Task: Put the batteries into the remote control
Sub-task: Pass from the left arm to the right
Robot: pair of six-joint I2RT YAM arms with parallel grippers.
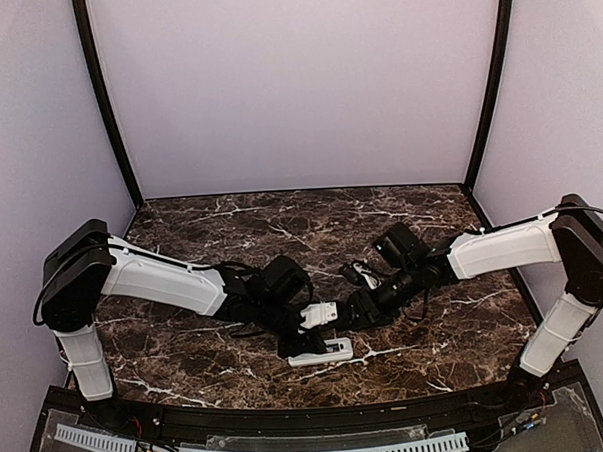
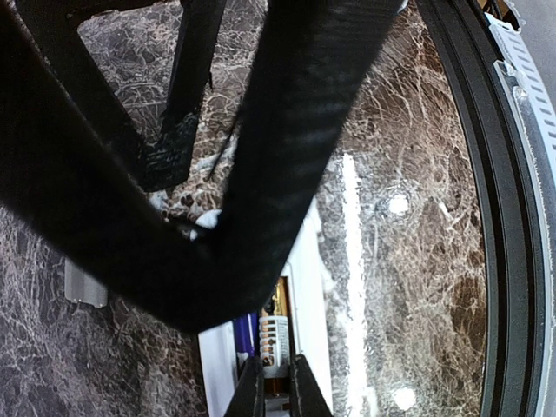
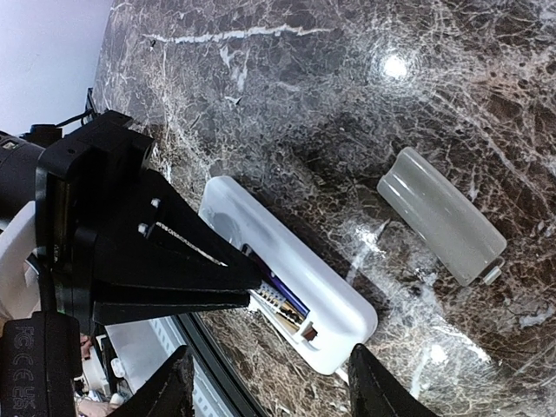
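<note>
Pale lilac walls enclose a dark brown counter of white-veined marble, seen from above with 2 white-and-black arms reaching inward from the near corners. Near the front middle of the counter, the remote control is laid face down, a small white handset with its recessed back compartment exposed. 2 batteries are seen lying side by side inside that compartment, 1 with a purple casing and 1 with a pale striped label. The left end effector is brought down onto the compartment, its 2 black fingers clenched almost together, with the tips set at the pale-labelled battery. Whether that battery is pinched between the tips or merely touched cannot be told. The right end effector is held released near the remote control, its fingers spread wide with nothing between them. A small frosted white cover is laid flat on the bare marble near the remote control, apart from it and touched by neither end effector. Bright spots of light are reflected in the polished stone
</note>
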